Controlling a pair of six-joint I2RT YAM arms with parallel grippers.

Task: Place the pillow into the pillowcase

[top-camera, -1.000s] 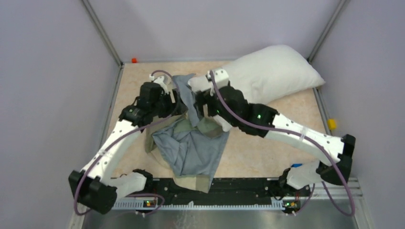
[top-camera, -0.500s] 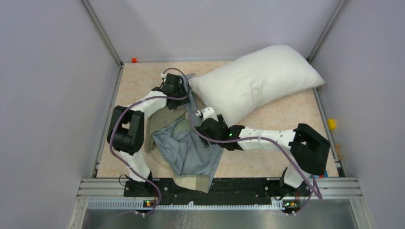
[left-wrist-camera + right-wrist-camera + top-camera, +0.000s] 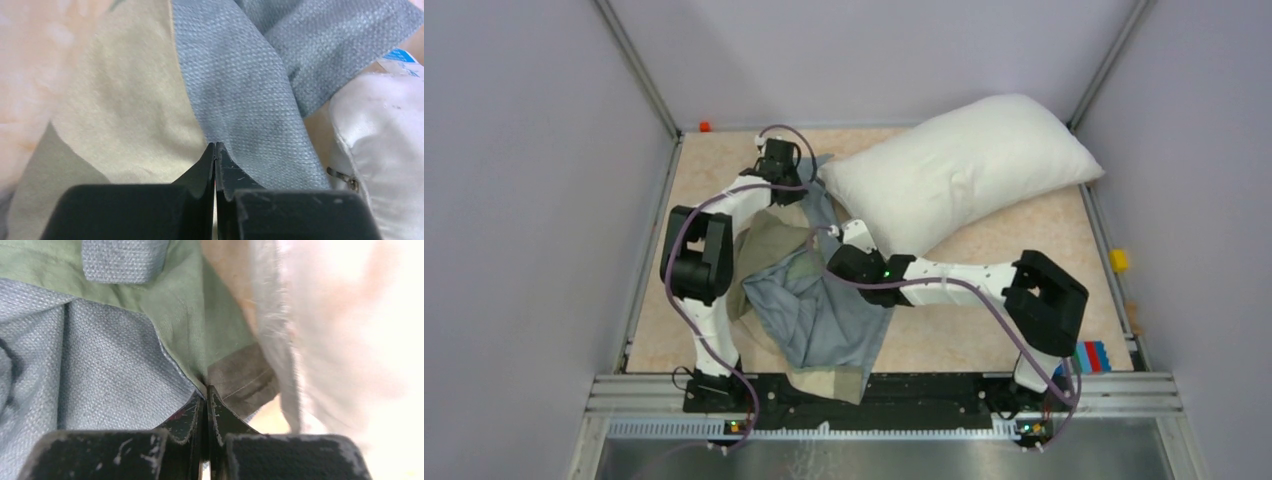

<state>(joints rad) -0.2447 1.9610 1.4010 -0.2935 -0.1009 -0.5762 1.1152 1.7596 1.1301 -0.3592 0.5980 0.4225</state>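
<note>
The left gripper (image 3: 215,146) has its jaws pressed together, pinching the pillowcase (image 3: 824,310) where the grey-blue weave meets the pale beige inner side. In the left wrist view, a folded grey-blue strip runs off toward 1 o'clock. The pillow (image 3: 380,150) bulges in at 3 o'clock with a small zipper pull (image 3: 342,177) and a blue-and-white tag (image 3: 400,57). The right gripper (image 3: 206,390) is likewise clamped flat, nipping the sack at the seam between grey-blue cloth and the greenish lining, with a brown hem just to 3 o'clock and the fuzzy white cushion filling the view from 1 to 4 o'clock.

From above, the left wrist sits at about 11 o'clock on the table (image 3: 714,160), and the right gripper lies near the centre, just beside the pillow's near edge. The pillowcase spreads wrinkled from the two grippers down to 6 o'clock, its tail hanging over the near rail. The pillow lies outside the sack, slanting from the centre out to 2 o'clock, its left corner touching the raised cloth.

Against half a second ago, the left wrist has edged toward 12 o'clock and the right gripper toward 11 o'clock. The right elbow has drawn in, uncovering a striped coloured block (image 3: 1088,355) at 4 o'clock. The pillow has not shifted. A second ago the right wrist covered the pillow's left corner, which now shows bare
</note>
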